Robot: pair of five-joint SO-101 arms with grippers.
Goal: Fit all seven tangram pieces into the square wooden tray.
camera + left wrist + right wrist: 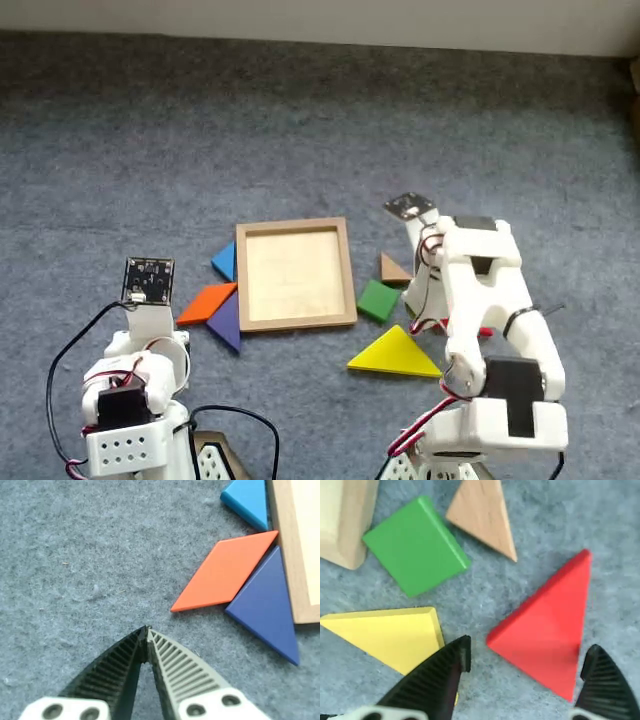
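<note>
Right of the tray (297, 320), the right tool (529, 650) is spread astride the red triangle (545, 635) — left of it, the left tool (146, 630) is pressed together near the orange parallelogram (225, 570).

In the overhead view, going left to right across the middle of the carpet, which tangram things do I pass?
orange parallelogram → wooden tray → green square

2 white arms (490, 300) w/ blk servos (515, 385), blk/red cables (62, 365), ribbed dark pincer fingers (437, 675)
</note>
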